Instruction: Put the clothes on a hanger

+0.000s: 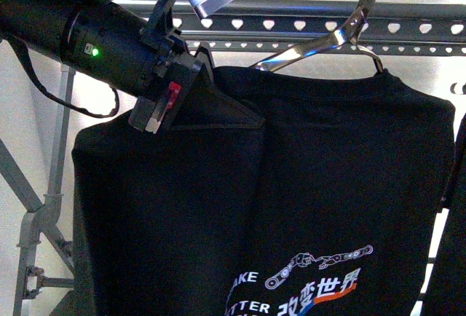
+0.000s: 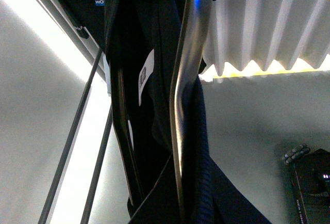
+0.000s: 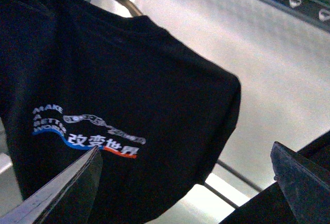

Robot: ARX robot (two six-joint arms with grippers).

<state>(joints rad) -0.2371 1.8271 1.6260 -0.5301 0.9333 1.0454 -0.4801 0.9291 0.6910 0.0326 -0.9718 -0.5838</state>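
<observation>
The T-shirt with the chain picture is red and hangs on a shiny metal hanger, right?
No, the T-shirt is black, not red; the front view shows it. It does have the chain picture and hangs on a shiny metal hanger.

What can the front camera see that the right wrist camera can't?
Only the front view shows the black left arm with green lights, its left gripper at the shoulder of the black printed short-sleeved T-shirt. Only the right wrist view shows the right gripper, its black fingers spread wide and holding nothing, and the whole print, which the front view cuts off. Both show that T-shirt, the shiny silver metal hanger and the grey metal rail with holes.
</observation>
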